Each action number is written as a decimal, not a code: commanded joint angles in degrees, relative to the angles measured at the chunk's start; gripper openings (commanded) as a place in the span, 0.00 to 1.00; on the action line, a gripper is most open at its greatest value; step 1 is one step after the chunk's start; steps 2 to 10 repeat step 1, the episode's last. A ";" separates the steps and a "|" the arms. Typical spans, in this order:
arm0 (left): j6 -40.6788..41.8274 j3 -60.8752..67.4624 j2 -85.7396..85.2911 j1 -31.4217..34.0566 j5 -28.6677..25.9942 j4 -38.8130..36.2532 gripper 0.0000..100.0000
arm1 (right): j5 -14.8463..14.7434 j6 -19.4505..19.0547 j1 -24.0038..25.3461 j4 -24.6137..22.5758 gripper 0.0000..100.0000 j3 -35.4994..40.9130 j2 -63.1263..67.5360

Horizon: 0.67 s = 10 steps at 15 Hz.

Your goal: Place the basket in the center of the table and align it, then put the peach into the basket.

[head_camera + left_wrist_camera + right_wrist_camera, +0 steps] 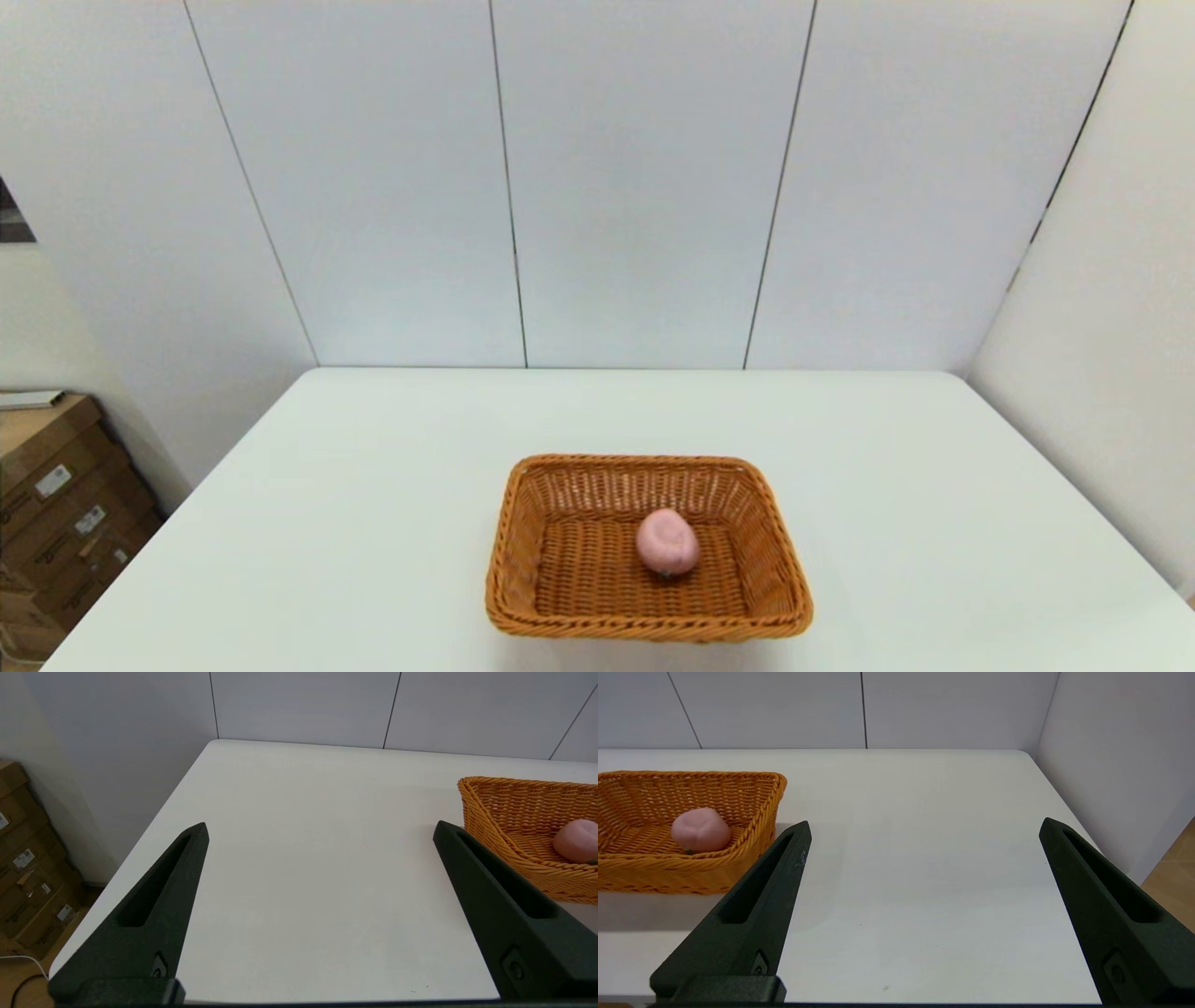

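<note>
Both grippers sit back at our near table edge, out of the head view: our left gripper [320, 830] and our right gripper [924, 828] each have fingers spread wide and hold nothing. In the lower centre of the head view the basket [648, 623] sits squarely on the table [373, 485], with the peach [667, 541] resting inside it. We judge both steps done; the next move calls for nothing beyond staying parked
</note>
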 commanded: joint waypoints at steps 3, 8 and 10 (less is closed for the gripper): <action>-0.04 0.00 -0.01 0.00 0.03 0.00 1.00 | 0.00 0.16 0.00 -0.02 1.00 0.00 -0.01; -0.04 0.00 -0.01 0.00 0.03 0.00 1.00 | 0.00 0.16 0.00 -0.02 1.00 0.00 -0.01; -0.04 0.00 -0.01 0.00 0.03 0.00 1.00 | 0.00 0.16 0.00 -0.02 1.00 0.00 -0.01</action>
